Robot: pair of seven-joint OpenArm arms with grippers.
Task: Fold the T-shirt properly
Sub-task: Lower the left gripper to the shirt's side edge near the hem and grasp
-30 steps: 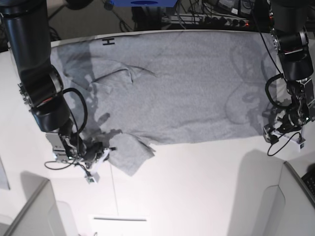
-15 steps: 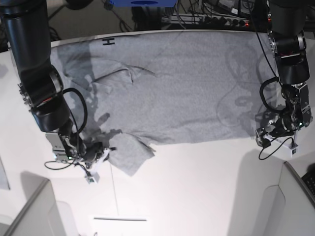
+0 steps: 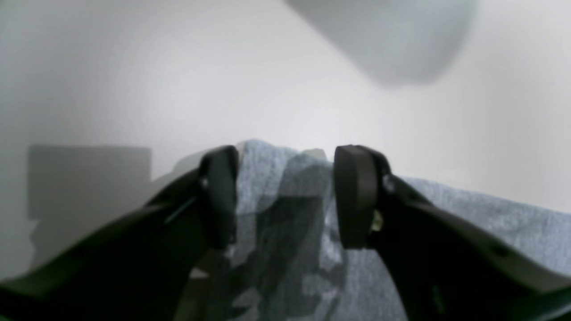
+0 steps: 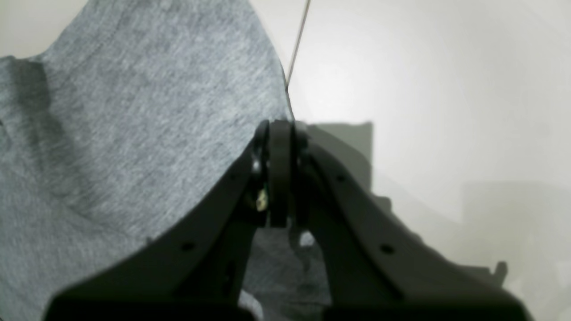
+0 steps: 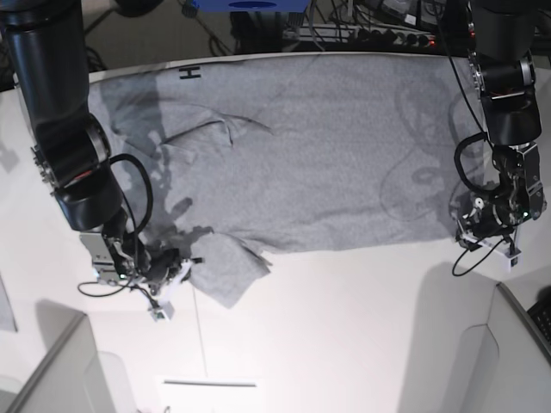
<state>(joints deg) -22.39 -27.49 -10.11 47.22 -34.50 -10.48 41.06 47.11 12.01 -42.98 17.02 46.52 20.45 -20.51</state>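
While the T-shirt (image 5: pixel 301 146) is lying spread flat across the far part of the white table (image 5: pixel 344 327), one sleeve (image 5: pixel 225 268) is sticking out toward the near edge on the base view's left; a black letter H (image 5: pixel 189 73) is showing at the far left corner of the cloth. The right gripper (image 4: pixel 280 174) is sitting low at that sleeve, its jaws pressed together; the right wrist view is showing grey cloth running under and beside the tips, but whether any fabric is pinched between them cannot be told. The left gripper (image 3: pixel 285 196) is resting at the shirt's corner (image 5: pixel 461 225) on the base view's right; its fingers (image 3: pixel 221 196) are standing apart with a raised fold of grey fabric (image 3: pixel 285 178) lying between them; neither pad is visibly pressing on the cloth. Black cables (image 5: pixel 129 288) are trailing beside the right gripper.
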